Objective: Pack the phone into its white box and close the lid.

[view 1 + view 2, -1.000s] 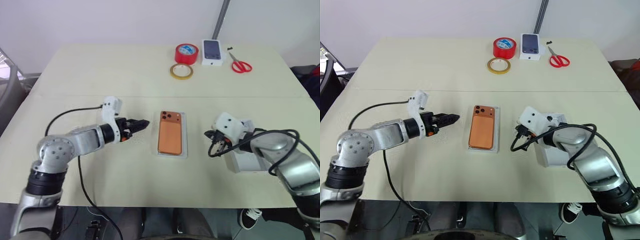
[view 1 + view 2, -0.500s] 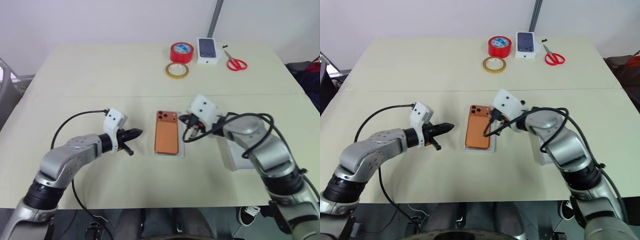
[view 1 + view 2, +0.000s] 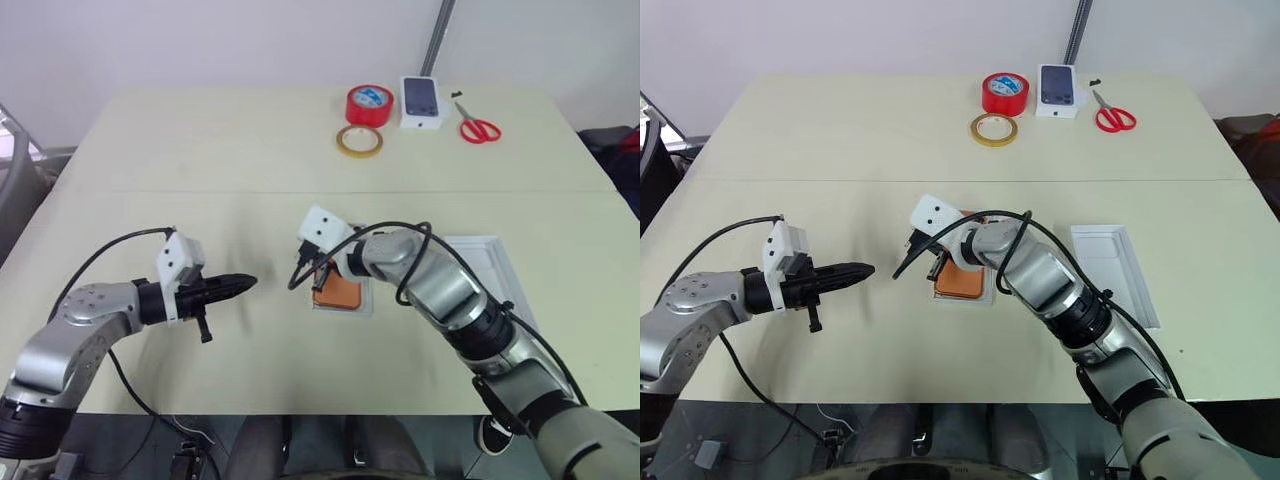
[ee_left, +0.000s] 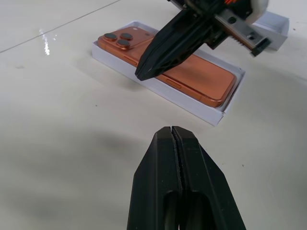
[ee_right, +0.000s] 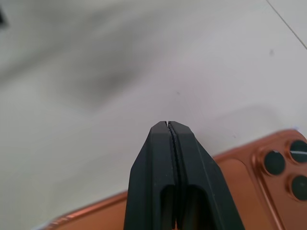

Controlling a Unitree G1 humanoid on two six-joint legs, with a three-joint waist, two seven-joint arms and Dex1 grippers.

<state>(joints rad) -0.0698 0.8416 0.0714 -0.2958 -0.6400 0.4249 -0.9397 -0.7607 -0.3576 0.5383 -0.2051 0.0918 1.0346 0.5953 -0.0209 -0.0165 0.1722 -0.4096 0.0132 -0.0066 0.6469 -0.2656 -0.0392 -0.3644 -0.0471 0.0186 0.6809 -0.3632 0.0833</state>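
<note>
Phone (image 4: 173,68) lay back-up inside white box (image 4: 199,108) at bench (image 3: 250,160) centre. Right hand (image 4: 144,74), fingers pressed together, hovered over box's left edge. Left hand (image 3: 246,283), fingers pressed together, hung left of box, empty. Lid (image 3: 1114,272) lay open side up, right of box.

Left tool (image 4: 171,132) and right tool (image 5: 168,125) both closed, tips near each other.
</note>
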